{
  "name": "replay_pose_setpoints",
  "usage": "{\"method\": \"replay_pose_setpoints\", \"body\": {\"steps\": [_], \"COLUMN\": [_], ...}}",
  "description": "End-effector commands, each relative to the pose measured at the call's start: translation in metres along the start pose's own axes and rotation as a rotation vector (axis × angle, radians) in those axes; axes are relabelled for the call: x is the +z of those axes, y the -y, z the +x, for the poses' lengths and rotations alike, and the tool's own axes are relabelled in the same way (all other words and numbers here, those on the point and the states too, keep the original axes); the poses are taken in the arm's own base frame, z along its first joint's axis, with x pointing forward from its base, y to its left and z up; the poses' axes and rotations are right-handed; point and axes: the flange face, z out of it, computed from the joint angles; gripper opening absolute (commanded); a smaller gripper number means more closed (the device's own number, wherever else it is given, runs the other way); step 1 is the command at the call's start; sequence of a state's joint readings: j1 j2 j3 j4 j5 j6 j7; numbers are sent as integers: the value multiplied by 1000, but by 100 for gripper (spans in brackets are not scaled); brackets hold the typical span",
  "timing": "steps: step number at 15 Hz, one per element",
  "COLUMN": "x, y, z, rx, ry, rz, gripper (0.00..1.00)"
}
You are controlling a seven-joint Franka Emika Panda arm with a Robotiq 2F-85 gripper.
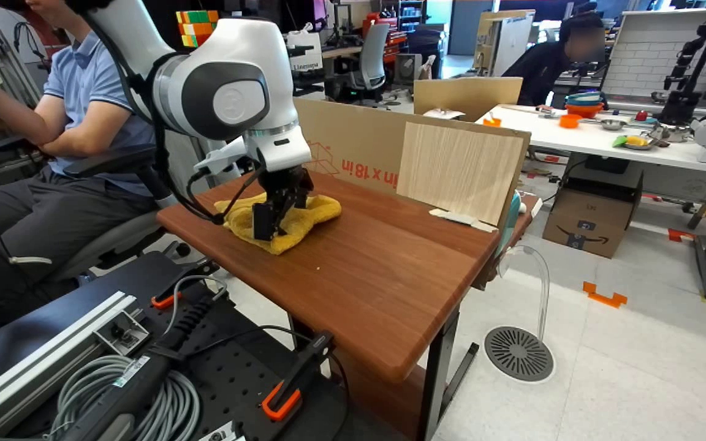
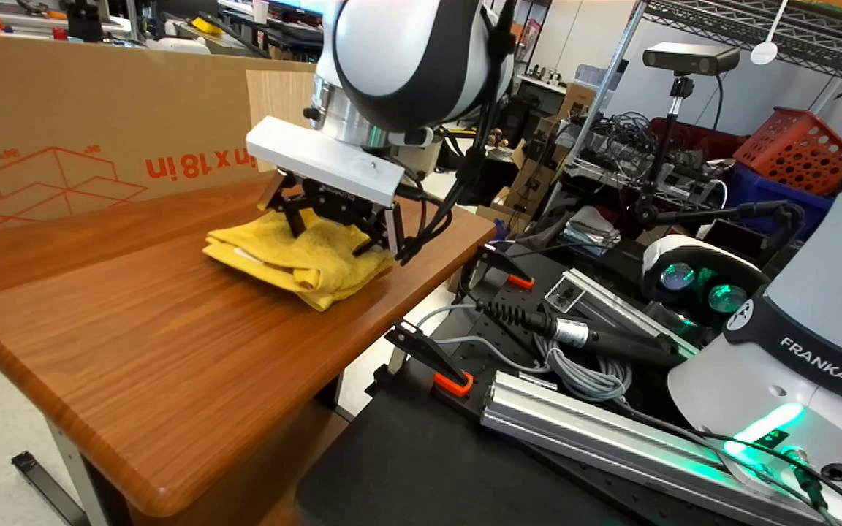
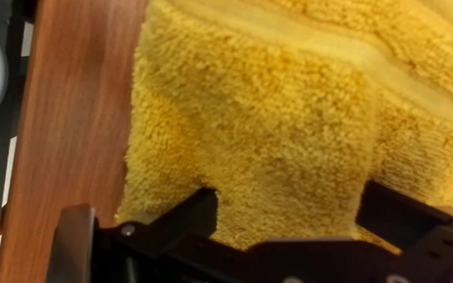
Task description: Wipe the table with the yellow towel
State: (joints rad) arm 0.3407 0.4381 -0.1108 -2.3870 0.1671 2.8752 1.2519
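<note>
Folded and rumpled toward one end of the brown wood-grain tabletop [image 1: 353, 275]: the yellow towel [image 3: 273, 129], with a pale smooth band across its pile and, in the wrist view, a strip of bare wood between it and the edge. Directly over it and pointing down at the cloth, the end effector [image 3: 288, 192], with black fingers [image 3: 195, 212] spread well apart and towel fabric in the gap between them. Above that, in both exterior views, the white and grey arm [image 1: 218, 92] with dark cables [image 2: 473, 162] alongside.

Along one side of the tabletop, in both exterior views, an upright cardboard sheet [image 1: 359, 135] with red print and, against its face, a light wood-patterned panel [image 1: 463, 171]. Just beside the opposite side, a black perforated board [image 1: 242, 361] with orange-and-black clamps [image 1: 304, 367], a coil of grey cable [image 1: 175, 392] and an aluminium bar [image 2: 596, 431].

Farther off, in an exterior view, a seated person [image 1: 92, 92] in a blue shirt, and a second person [image 1: 534, 67] in dark clothing at a white desk [image 1: 573, 144], with a cardboard box [image 1: 595, 208] underneath.
</note>
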Motion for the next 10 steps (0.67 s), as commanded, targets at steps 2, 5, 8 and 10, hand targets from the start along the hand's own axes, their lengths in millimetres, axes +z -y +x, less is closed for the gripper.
{"method": "replay_pose_setpoints", "body": {"steps": [2,5,8,10], "x": [-5,-1,-1,-1], "y": [0,10,33,56], "z": [-39,-63,-65,-63], "rx": [-99,-158,-141,-125], "ry": [12,39,32,25], "rz": [20,27,48,80], "gripper": [100,100,100,100]}}
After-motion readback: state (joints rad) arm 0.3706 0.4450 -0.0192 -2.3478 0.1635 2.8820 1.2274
